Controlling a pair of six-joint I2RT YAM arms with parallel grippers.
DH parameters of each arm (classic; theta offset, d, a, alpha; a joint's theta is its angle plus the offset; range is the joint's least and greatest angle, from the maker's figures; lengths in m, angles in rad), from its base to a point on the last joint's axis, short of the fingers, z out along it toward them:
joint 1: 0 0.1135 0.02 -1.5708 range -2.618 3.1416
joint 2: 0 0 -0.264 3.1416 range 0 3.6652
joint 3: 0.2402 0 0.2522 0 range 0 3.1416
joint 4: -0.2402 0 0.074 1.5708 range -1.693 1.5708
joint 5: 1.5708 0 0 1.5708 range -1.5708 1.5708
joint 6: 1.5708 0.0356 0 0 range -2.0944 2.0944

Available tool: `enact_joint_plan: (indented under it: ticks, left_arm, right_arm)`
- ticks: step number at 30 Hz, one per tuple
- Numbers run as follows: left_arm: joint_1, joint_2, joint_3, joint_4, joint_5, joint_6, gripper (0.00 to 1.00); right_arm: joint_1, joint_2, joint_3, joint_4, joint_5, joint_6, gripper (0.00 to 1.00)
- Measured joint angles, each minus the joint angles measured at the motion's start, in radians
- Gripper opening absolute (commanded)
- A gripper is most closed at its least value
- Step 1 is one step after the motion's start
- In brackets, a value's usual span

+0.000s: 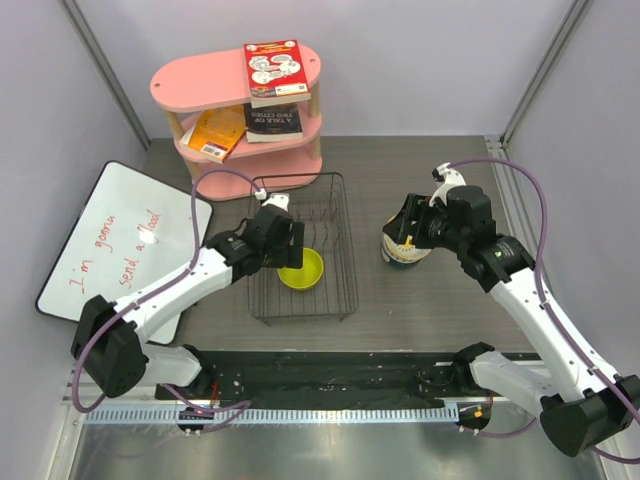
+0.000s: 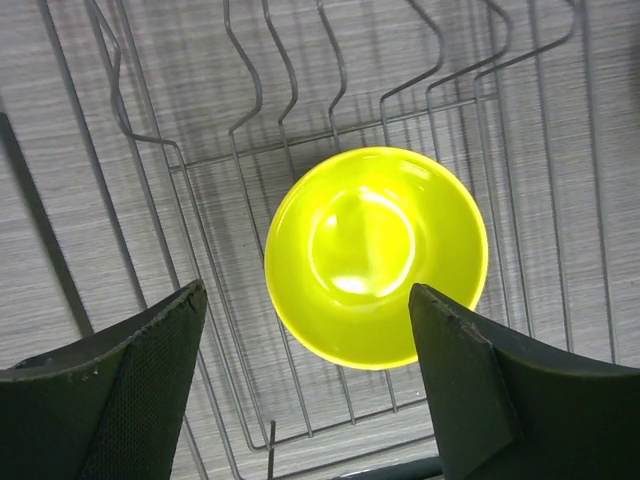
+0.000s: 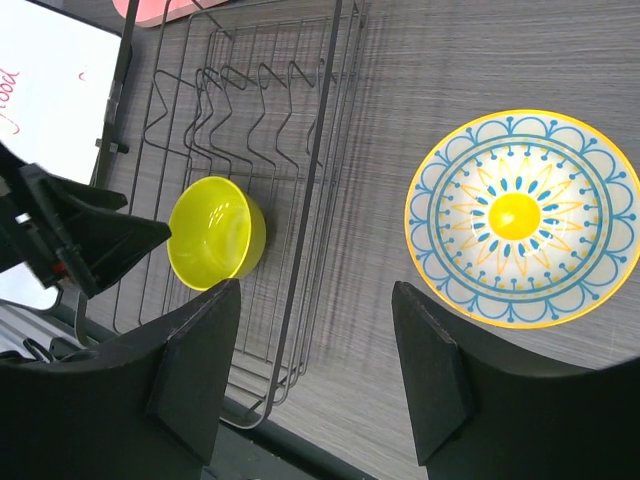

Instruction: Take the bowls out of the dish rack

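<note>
Down at the near half of the dish rack (image 1: 345, 250), the left gripper (image 2: 305, 300) hangs right over the yellow-green bowl (image 2: 375, 255), jaws spread wide and holding nothing. From the left wrist view the bowl sits mouth-up on the wires between the two fingers, a touch closer to the right-hand one. It's round, so there's no long axis to line up with. What matters is the rim, and I'd say a straight drop with a small shift would put one finger inside the lip and one outside.

The left arm is clearly the nearer one. The right gripper (image 3: 315, 290) is over on the other side, well apart from the rack, with jaws wide and empty too. It hovers above the teal-and-white bowl (image 3: 518, 218), which is already out on the worktop (image 1: 420, 310) just beside the rack's right edge. From above it looks perched on something, but I can't tell what.

The yellow-green bowl looks to be the only one left in the rack, with bare tines behind it. The worktop is grey and wood-grained. Further back on the left there's a whiteboard (image 1: 110, 230), then a pink shelf (image 1: 235, 75) with books, and pale walls all round.
</note>
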Motion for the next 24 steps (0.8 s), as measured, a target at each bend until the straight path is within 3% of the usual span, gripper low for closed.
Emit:
enact_joint_plan:
  ticks: [11, 24]
  left_arm:
    - [0.034, 0.116, -0.026, 0.034, 0.061, -0.015, 0.73]
    - [0.064, 0.145, -0.076, 0.088, 0.129, -0.036, 0.52]
  right_arm:
    - [0.000, -0.024, -0.032, 0.007, 0.005, 0.003, 0.69]
    - [0.000, -0.025, -0.057, 0.008, 0.025, 0.002, 0.69]
